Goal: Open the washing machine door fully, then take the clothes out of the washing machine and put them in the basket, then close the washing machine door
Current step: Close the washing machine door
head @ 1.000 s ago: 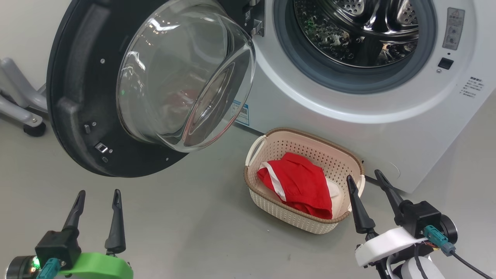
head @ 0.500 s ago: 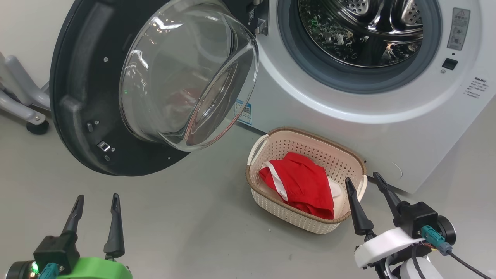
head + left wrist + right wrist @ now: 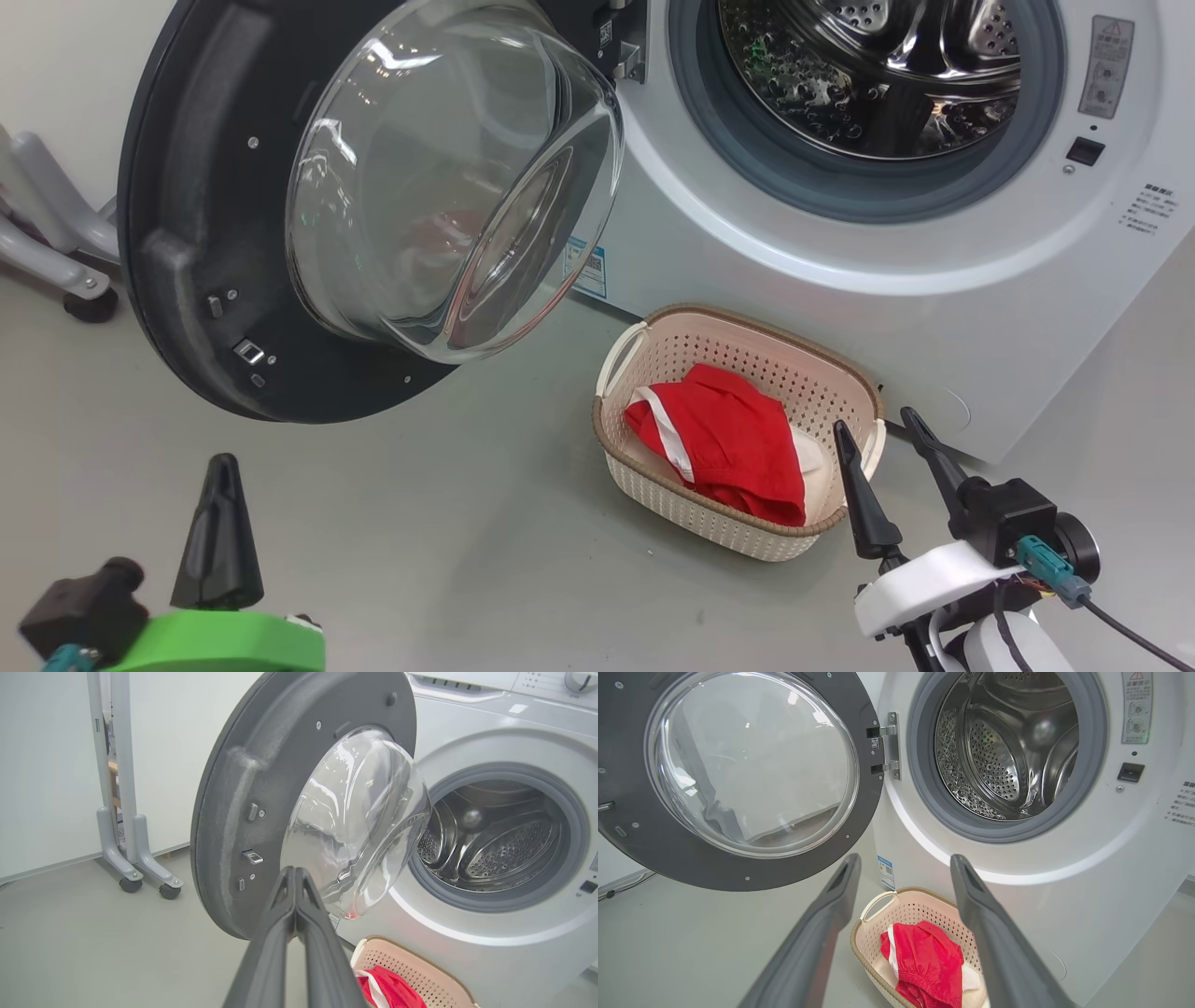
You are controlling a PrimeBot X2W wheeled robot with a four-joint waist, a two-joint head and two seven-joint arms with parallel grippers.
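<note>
The washing machine (image 3: 840, 289) (image 3: 467, 947) (image 3: 1087, 872) stands with its drum mouth bare. Its black-rimmed door (image 3: 187, 233) (image 3: 243, 793) (image 3: 738, 868) hangs wide open to the left, glass bowl bulging outward. The red clothes (image 3: 728, 448) (image 3: 929, 961) (image 3: 387, 991) lie inside the cream basket (image 3: 747, 541) (image 3: 906, 910) (image 3: 420, 970) on the floor before the machine. My left gripper (image 3: 222, 462) (image 3: 295, 870) is shut on nothing, low at the left, below the door's lower rim. My right gripper (image 3: 878, 425) (image 3: 903, 858) stands open just right of the basket, holding nothing.
A grey wheeled stand (image 3: 56, 271) (image 3: 126, 858) sits by the white wall left of the door. Grey floor (image 3: 448, 541) stretches between my two grippers and in front of the basket.
My left gripper's fingers have come together from open to shut and the hand has turned a little. The right gripper, basket and door stay put.
</note>
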